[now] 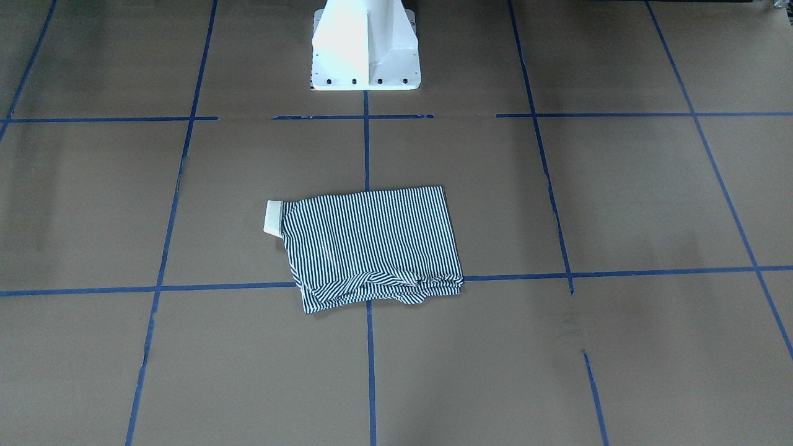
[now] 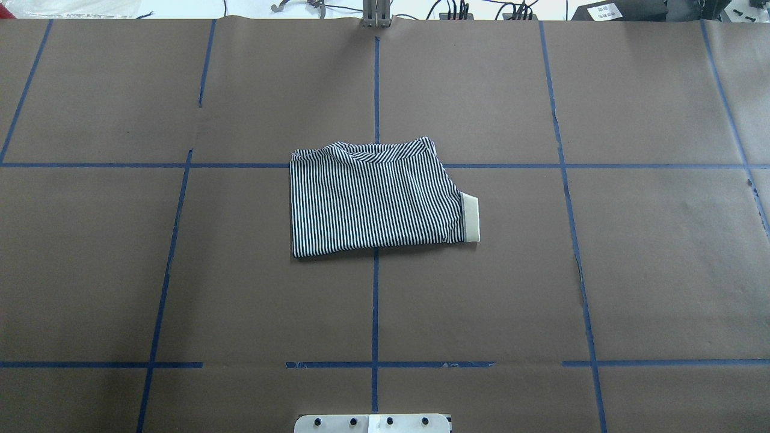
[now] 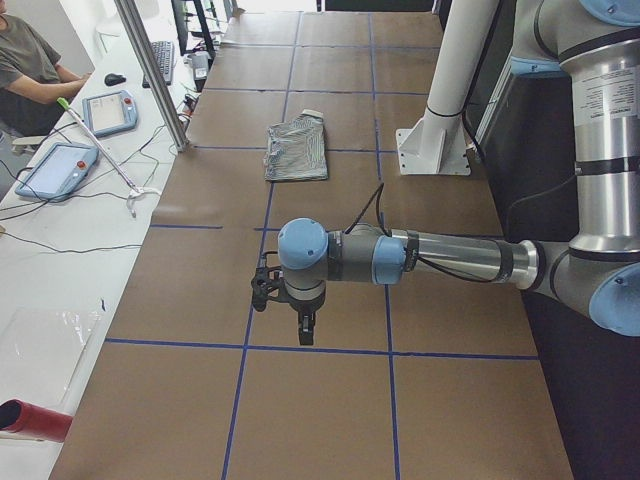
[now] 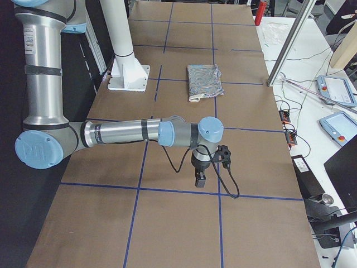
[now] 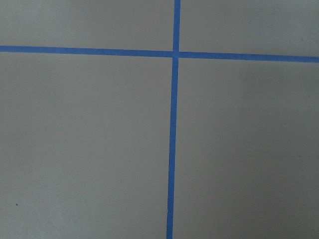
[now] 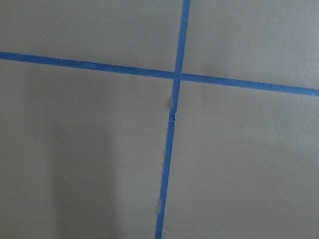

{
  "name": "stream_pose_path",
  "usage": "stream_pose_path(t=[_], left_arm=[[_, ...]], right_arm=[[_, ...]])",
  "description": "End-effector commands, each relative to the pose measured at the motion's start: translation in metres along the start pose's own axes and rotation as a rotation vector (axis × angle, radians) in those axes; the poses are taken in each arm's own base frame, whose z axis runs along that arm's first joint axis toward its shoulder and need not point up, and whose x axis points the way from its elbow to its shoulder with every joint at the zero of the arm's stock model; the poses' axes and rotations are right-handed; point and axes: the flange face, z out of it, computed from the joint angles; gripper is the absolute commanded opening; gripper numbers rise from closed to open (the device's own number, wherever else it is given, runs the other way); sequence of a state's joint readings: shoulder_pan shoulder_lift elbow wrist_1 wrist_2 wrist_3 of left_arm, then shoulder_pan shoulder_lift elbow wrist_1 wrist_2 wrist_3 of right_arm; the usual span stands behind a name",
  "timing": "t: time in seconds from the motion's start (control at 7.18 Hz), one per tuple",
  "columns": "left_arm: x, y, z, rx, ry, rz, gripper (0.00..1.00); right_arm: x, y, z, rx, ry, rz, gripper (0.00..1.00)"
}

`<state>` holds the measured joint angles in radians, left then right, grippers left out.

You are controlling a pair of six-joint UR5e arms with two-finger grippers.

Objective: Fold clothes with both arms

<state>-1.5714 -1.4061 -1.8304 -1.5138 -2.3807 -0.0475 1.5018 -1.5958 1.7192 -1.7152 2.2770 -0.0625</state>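
brown paper covers the wide table (image 2: 662, 270), marked into big squares by thin blue tape lines (image 2: 376, 300). the silver-grey left arm with light-blue joint caps (image 3: 450, 258) stretches out low over the table's left end, and the matching silver-grey right arm (image 4: 122, 134) does the same over the right end, both well apart from the garment. the white pedestal base (image 1: 364, 43) stands at the robot's edge of the table on the centre tape line. the navy-and-white thin-striped polo shirt (image 2: 373, 198) lies mid-table ahead of the pedestal, folded into a rough rectangle across the centre line. its edge away from the robot is rumpled, with stacked layers showing; the other edges lie fairly straight and flat. its plain cream collar (image 2: 471, 219) sticks out on the robot's right. the black left pincer (image 3: 304, 336) and black right pincer (image 4: 199, 182) point down above bare paper, holding nothing; whether their fingers are spread or pressed together cannot be told. each wrist view shows only paper and crossing tape.
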Motion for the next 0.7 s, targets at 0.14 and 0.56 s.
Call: stream_pose_path(t=[0.14, 0.56], left_arm=[[0.0006, -0.0022, 0.0001, 0.006, 0.002, 0.006, 1.00], [0.0044, -0.0027, -0.0043, 0.018, 0.004, 0.017, 1.00]], right_arm=[[-0.0013, -0.0004, -0.0015, 0.003, -0.001, -0.005, 1.00], [-0.0018, 0.0025, 0.0025, -0.004, -0.039, 0.005, 1.00]])
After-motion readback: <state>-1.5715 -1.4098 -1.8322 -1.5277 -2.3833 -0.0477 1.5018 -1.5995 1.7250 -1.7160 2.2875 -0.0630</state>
